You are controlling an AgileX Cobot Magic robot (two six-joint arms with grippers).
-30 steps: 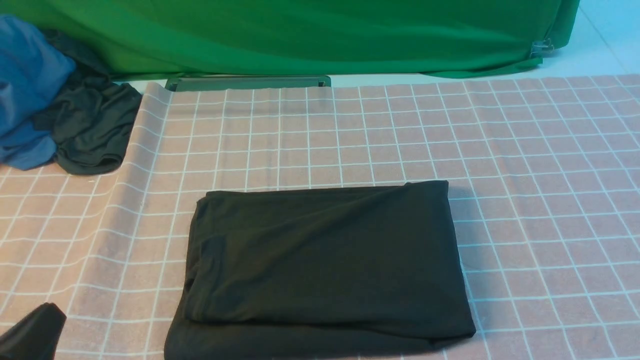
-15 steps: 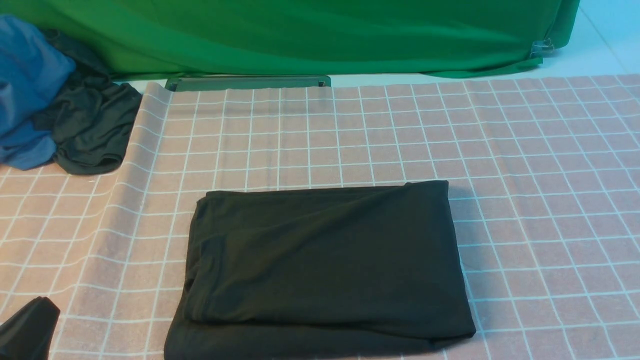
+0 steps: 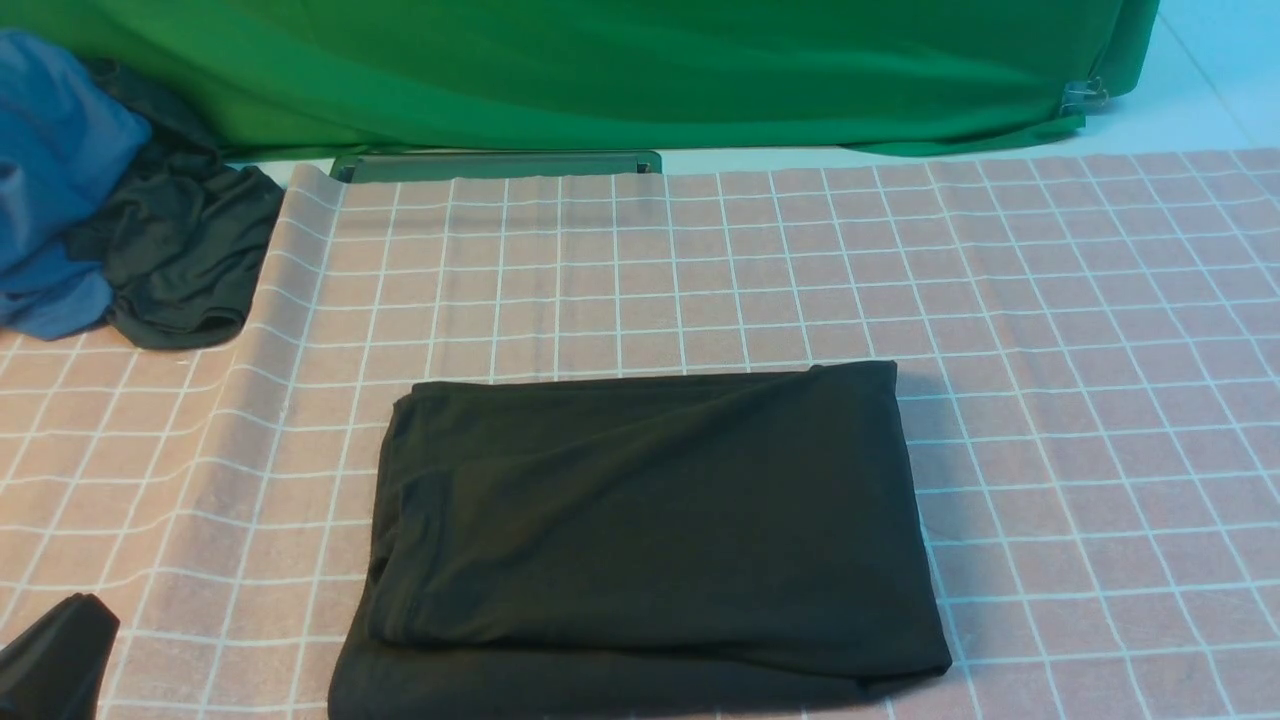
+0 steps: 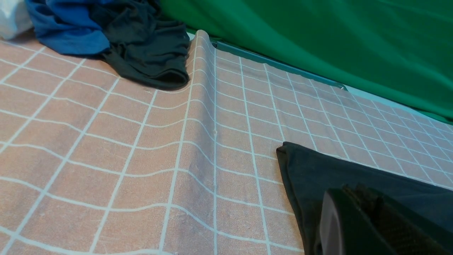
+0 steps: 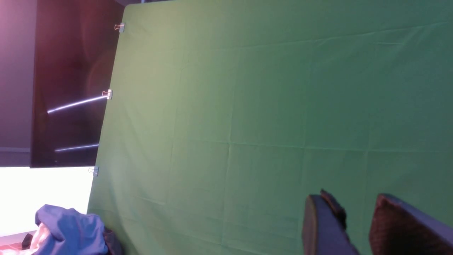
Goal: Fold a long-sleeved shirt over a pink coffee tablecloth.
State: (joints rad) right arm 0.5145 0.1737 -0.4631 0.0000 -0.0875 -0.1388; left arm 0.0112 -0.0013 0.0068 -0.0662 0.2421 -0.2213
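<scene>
The black long-sleeved shirt (image 3: pixel 650 530) lies folded into a thick rectangle on the pink coffee tablecloth (image 3: pixel 1050 330), near the front middle. Its left edge shows in the left wrist view (image 4: pixel 318 170). My left gripper (image 3: pixel 55 650) is low at the front left corner, away from the shirt, with its jaws pressed together and nothing between them (image 4: pixel 354 193). My right gripper (image 5: pixel 350 202) is out of the front view; its wrist view shows it raised, facing the green backdrop, jaws apart and empty.
A pile of blue and dark garments (image 3: pixel 110 210) sits at the back left on the cloth. The green backdrop (image 3: pixel 620 70) hangs along the far edge. A raised crease (image 3: pixel 270 340) runs through the tablecloth left of the shirt.
The left gripper has stayed in place at the front left corner. The shirt has not moved.
</scene>
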